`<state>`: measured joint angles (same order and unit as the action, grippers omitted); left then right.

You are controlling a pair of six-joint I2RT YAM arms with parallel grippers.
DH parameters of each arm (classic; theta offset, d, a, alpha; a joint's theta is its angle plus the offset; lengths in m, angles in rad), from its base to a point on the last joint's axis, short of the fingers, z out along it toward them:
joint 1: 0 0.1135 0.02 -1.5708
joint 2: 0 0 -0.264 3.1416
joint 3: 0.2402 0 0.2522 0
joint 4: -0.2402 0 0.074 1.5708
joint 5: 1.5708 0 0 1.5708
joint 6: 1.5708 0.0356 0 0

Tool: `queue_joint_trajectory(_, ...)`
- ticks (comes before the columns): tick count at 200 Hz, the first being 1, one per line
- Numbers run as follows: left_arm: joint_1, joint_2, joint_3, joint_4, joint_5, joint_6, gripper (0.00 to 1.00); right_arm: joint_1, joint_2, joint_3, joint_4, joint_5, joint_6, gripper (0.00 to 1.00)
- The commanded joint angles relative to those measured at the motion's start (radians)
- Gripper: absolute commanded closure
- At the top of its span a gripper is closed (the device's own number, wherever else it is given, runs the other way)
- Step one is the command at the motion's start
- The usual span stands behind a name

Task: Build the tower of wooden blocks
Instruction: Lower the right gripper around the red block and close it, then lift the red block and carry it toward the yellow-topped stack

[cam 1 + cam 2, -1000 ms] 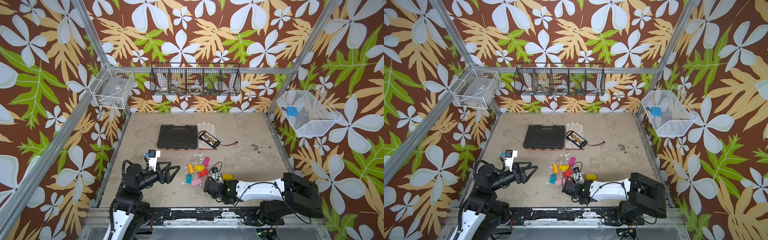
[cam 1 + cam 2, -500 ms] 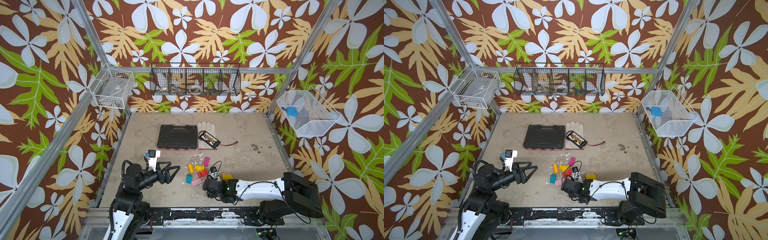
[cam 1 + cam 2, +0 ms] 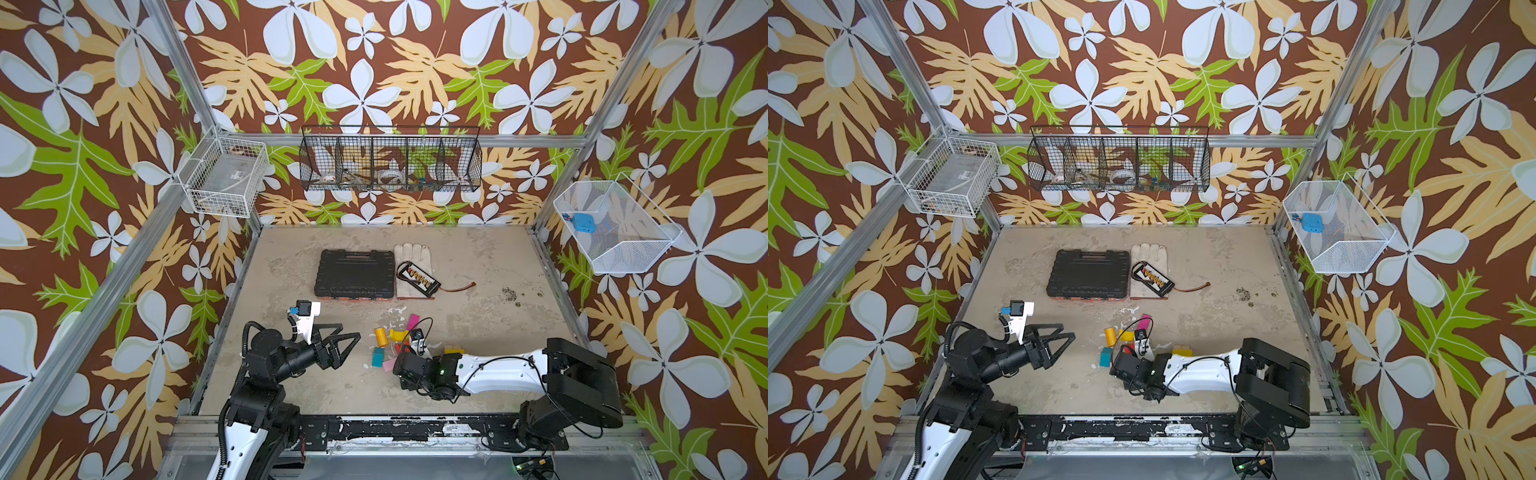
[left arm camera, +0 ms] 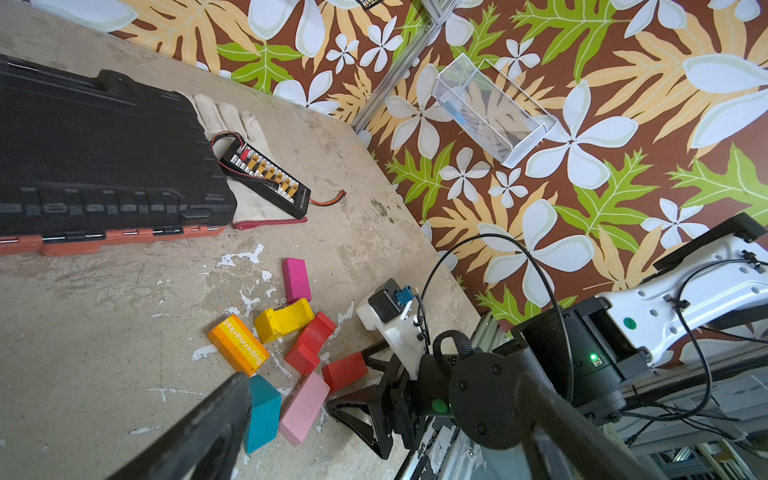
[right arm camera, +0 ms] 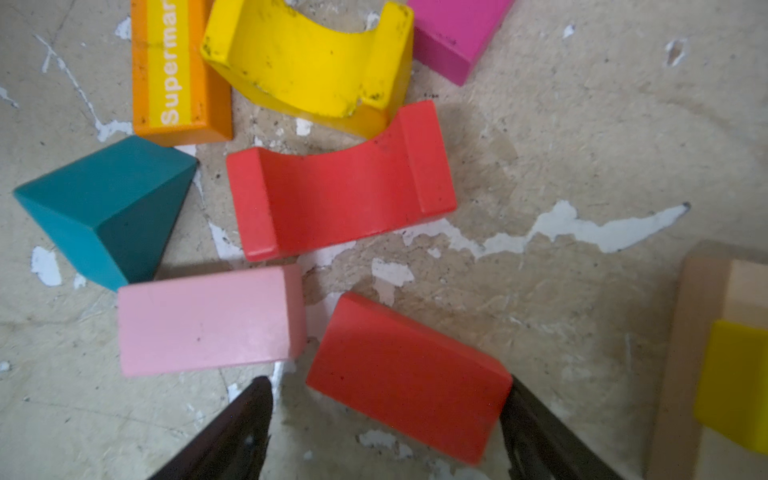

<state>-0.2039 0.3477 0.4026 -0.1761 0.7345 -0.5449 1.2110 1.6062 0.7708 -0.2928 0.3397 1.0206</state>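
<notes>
We see the right fingers (image 5: pixel 232 440) spread on either side of a flat red rectangular wood block (image 5: pixel 407 374), which lies on the beige desk (image 3: pixel 478 266) beside a pink rectangular block (image 5: pixel 203 320). The left fingers (image 4: pixel 199 436) stand wide apart, left of the scattered coloured blocks (image 3: pixel 380 337).

You have the wood blocks (image 3: pixel 380 336) lying loose in one cluster on the table. The orange brick (image 5: pixel 178 70), yellow arch (image 5: pixel 307 66) and magenta brick (image 5: pixel 453 33) form one row. Just beside them lie the teal prism (image 5: pixel 104 208) and the red arch (image 5: pixel 340 199), hollow up. The pink brick (image 5: pixel 208 320) and red brick (image 5: pixel 407 374) lie flat, nearly touching. A tan block (image 5: pixel 702 316) sits apart.
</notes>
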Motion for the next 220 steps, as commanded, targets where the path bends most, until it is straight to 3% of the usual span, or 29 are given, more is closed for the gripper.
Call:
queue_joint_trajectory(1, 0.0, 0.002, -0.002, 0.03, 0.011, -0.003, 0.0, -0.001, 0.029, 0.009, -0.053, -0.036, 0.026, 0.15)
queue_joint_trajectory(73, 0.0, 0.002, -0.002, 0.031, 0.013, -0.004, 0.0, -0.003, 0.028, -0.018, -0.131, 0.049, 0.071, 0.2)
queue_joint_trajectory(140, 0.0, -0.005, -0.004, 0.033, 0.011, -0.004, 0.0, -0.003, -0.025, -0.051, -0.113, 0.037, 0.076, 0.24)
queue_joint_trajectory(220, -0.002, -0.003, -0.004, 0.033, 0.014, -0.006, 0.0, -0.004, 0.034, -0.001, -0.096, 0.024, 0.053, 0.22)
